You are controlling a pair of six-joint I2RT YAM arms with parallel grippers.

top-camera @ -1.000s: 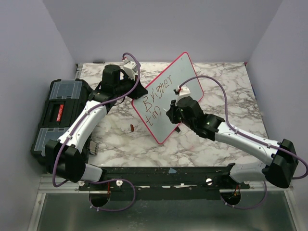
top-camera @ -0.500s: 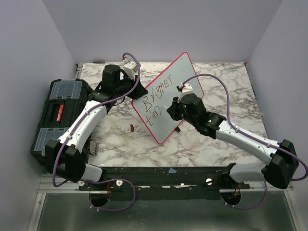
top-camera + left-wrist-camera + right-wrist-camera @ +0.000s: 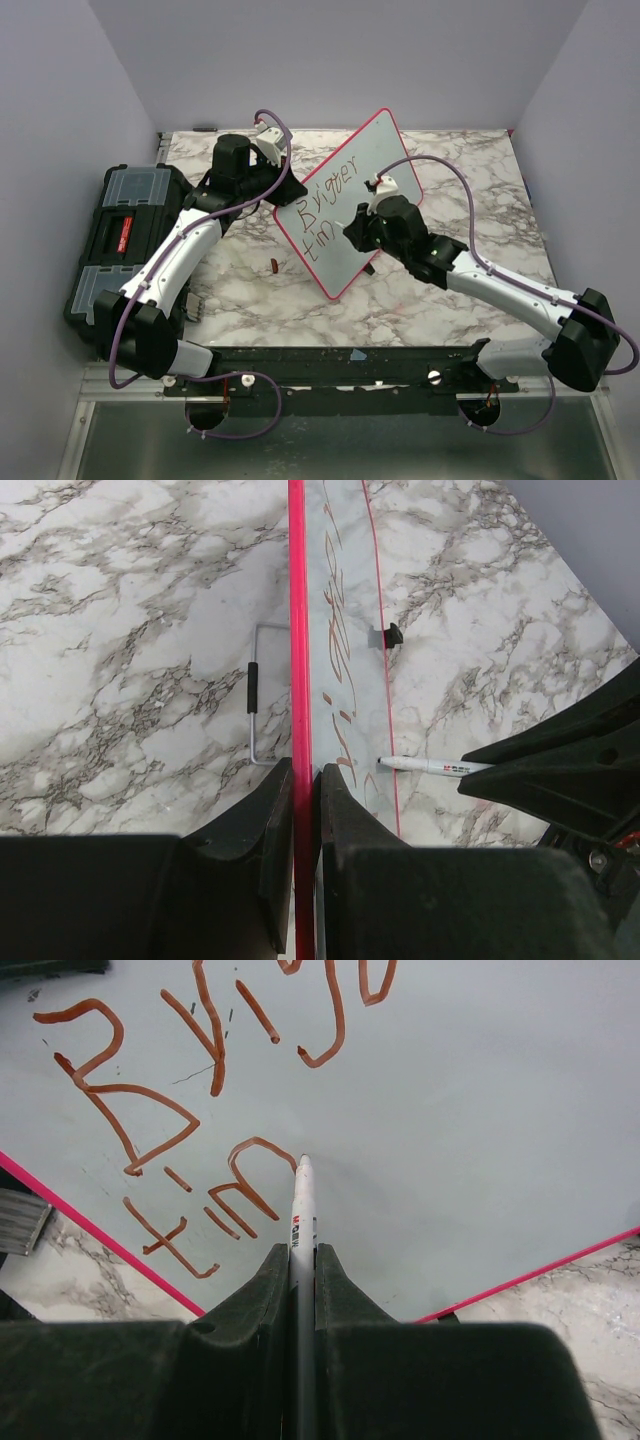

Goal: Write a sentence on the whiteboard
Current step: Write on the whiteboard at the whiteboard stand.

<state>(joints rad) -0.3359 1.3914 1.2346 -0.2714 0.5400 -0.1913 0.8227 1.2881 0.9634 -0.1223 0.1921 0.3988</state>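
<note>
The marble-patterned table top carries the whole set-up. A black plastic toolbox with clear lid compartments sits well to the left of the whiteboard, and neither arm touches it. The pale grey-white, rounded-corner whiteboard with a thin red-pink frame stands tilted up on edge rather than lying flat, presumably so that its writing face meets the pen squarely. The left gripper has its jaws closed on the whiteboard's frame edge, evidently to brace it against the push of the pen. The right gripper, in front of the whiteboard's face, is clamped tight on a slim white marker. The marker's tip appears to touch the surface just beside the last stroke. The sentence, in reddish-brown handwriting, reads "Brigter" with "tim" beneath. The second line is judged part-written.
</note>
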